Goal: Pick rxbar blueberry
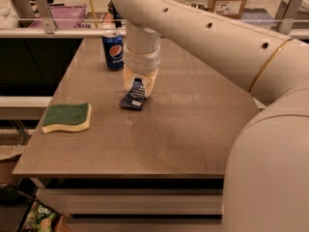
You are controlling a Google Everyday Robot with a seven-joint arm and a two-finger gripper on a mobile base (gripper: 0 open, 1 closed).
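The rxbar blueberry (133, 97) is a thin dark navy wrapper with white lettering, in the middle of the brown table (193, 124). My gripper (139, 87) comes straight down on it from above. Its two tan fingers (128, 81) are closed on the bar's upper end. The bar hangs tilted between them, with its lower end pointing toward the front left, at or just above the table top. The top of the bar shows between the fingers.
A blue Pepsi can (113, 50) stands upright just behind and left of the gripper. A green and yellow sponge (67, 117) lies near the table's left edge. My white arm fills the right side of the view. A railing (43, 13) runs behind the table.
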